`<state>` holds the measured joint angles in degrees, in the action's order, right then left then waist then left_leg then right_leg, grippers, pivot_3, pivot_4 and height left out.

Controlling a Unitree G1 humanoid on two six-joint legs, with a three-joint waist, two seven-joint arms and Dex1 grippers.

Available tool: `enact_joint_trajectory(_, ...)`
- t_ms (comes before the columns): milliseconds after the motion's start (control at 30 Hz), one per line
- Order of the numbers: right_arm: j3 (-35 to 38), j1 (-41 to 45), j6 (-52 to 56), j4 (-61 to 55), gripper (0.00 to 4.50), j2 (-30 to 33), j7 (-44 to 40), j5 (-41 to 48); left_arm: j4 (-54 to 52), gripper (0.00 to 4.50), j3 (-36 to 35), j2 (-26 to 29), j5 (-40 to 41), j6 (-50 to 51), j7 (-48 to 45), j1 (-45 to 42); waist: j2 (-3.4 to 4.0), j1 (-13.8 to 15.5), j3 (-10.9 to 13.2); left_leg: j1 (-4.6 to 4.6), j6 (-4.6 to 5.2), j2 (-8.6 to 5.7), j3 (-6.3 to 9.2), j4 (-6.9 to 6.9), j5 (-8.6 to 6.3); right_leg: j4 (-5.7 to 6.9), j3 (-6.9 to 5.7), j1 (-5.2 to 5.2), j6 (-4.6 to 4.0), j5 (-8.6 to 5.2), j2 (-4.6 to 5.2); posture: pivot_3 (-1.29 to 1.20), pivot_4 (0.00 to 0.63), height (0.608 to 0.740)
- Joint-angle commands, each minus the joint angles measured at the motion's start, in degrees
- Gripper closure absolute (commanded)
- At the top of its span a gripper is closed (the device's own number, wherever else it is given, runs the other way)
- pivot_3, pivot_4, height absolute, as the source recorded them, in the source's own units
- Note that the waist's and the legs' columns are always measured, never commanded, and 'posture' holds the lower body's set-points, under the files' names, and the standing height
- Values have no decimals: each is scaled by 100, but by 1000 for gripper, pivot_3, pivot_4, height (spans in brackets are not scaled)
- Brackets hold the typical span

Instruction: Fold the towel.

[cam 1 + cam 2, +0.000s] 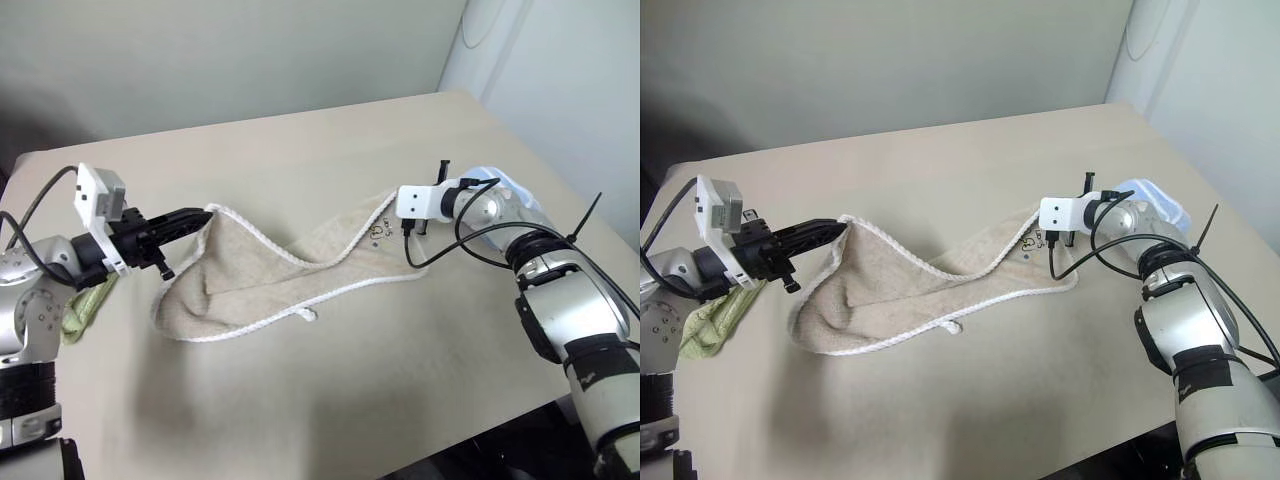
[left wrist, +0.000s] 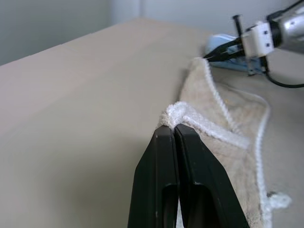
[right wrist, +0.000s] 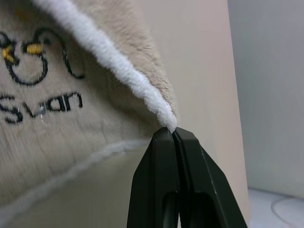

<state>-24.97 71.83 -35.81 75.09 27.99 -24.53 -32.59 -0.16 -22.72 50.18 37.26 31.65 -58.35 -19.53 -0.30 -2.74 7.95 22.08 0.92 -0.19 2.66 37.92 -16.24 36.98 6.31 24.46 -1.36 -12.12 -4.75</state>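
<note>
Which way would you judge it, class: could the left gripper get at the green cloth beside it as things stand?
Probably not yet. The green cloth lies close under the left gripper with nothing between, but that gripper is shut on a corner of the towel, so it would have to let go first.

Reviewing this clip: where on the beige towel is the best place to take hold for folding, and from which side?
At the end corners, on the white corded edging. The towel is long and limp, so it sags between holds. Come in level from each end: the left gripper and right gripper are pinched shut there, the middle drooping to the table.
</note>
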Motion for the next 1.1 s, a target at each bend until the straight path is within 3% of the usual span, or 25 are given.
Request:
enact_joint_trajectory(33,201,40,-84,-128,4500,113,-68,198,-284,4490,-288,-110,177,-12,155,149,0,-3,0,0,-1,0,1,1,0,1,0,0,0,0,-1,0,150,740)
enact_joint_trajectory(400,292,440,99,-114,4500,477,111,162,303,4490,-718,-455,72,-450,1211,-545,-1,12,0,0,-1,0,2,15,1,6,0,-5,1,1,1,0,150,740)
enact_joint_trajectory(700,136,1279,639,64,4500,800,771,-231,2026,4490,-142,-672,-776,-1597,1735,-2508,-1,5,0,6,-1,0,3,7,2,3,0,5,1,1,0,0,150,740)
enact_joint_trajectory(867,270,1734,697,78,4500,977,812,-210,2859,4490,-2,-580,-980,-2037,1650,-3580,-1,-22,0,59,-2,0,5,12,2,3,-2,51,1,1,0,0,150,740)
enact_joint_trajectory(967,406,1792,572,51,4500,1131,559,-45,2875,4490,-61,-352,-902,-2003,1304,-3621,-1,-45,0,81,-9,0,5,13,7,1,-2,75,1,0,0,0,150,740)
enact_joint_trajectory(1100,798,1630,252,-59,4500,1411,-283,472,2108,4490,-342,39,-487,-1440,858,-2940,-1,-101,0,105,-28,0,-1,9,19,2,1,103,-1,-1,-1,0,150,740)
